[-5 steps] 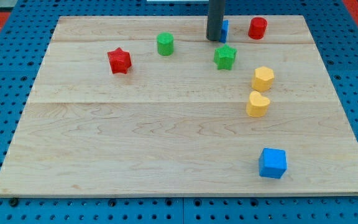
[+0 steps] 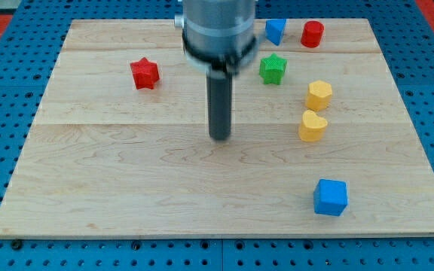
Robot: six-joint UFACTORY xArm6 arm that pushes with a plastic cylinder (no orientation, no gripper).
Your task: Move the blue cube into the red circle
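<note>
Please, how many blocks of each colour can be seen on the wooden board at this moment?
Red: 2, a star and a cylinder
Blue: 2, a cube and a small block
Yellow: 2, a hexagon and a heart
Green: 1, a star
Total: 7

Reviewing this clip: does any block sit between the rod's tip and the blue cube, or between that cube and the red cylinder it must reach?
No block lies between my tip and the blue cube at the view's bottom right. From there up to the red round block, the yellow heart-shaped block and yellow hexagonal block stand almost directly in line.
</note>
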